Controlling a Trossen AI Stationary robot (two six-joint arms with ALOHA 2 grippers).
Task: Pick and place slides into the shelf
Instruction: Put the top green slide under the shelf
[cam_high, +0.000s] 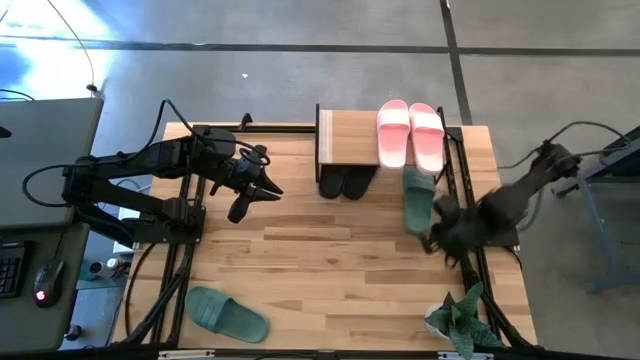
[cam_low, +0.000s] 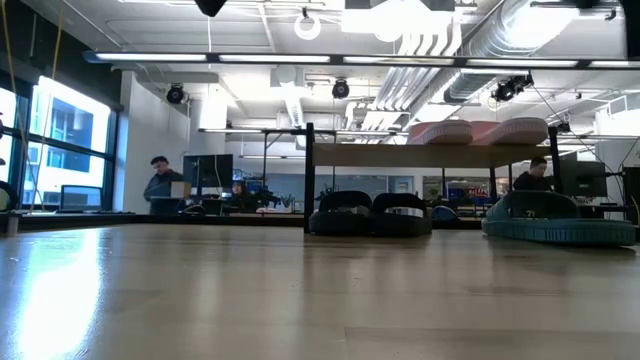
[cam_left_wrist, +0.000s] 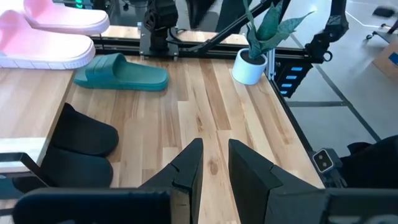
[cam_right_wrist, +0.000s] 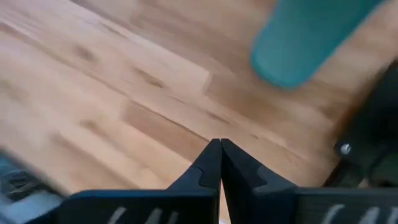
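Note:
The shelf (cam_high: 345, 128) stands at the table's far edge. The pink slides (cam_high: 410, 135) lie on its plank top, and the black slides (cam_high: 345, 182) rest on the table under it. One dark green slide (cam_high: 418, 198) lies flat on the table just near of the shelf's right end. The other green slide (cam_high: 226, 312) lies near the table's near left corner. My right gripper (cam_right_wrist: 219, 155) is shut and hovers just near of the right green slide (cam_right_wrist: 305, 37), touching nothing. My left gripper (cam_left_wrist: 214, 168) is open above the table, left of the black slides (cam_left_wrist: 81, 149).
A potted plant in a white pot (cam_high: 458, 322) stands at the near right corner, close to my right arm. Black frame rails (cam_high: 470, 200) run along the table's left and right sides. Bare wood (cam_high: 330, 260) lies between the arms. People sit in the room beyond (cam_low: 160, 185).

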